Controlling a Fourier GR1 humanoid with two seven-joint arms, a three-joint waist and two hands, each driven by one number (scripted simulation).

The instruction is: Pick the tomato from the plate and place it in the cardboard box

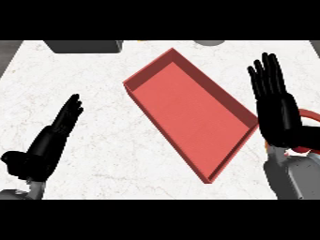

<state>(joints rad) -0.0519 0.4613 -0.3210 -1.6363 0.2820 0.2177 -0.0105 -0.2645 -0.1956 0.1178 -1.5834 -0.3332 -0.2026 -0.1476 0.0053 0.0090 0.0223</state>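
A shallow reddish box (190,115) lies open at an angle in the middle of the white counter (86,84), and nothing shows inside it. My right hand (280,117) is open, fingers straight and pointing away, just right of the box's right wall. It covers most of a red-rimmed plate (317,116) at the right edge. A small red patch (300,150) shows under the wrist; whether it is the tomato or the plate's rim I cannot tell. My left hand (48,145) rests open at the lower left, well apart from the box.
A dark grey block (82,46) sits at the counter's far edge, left of centre. A grey round object (209,42) is cut off by the far edge. The counter's left edge runs well clear of my left hand.
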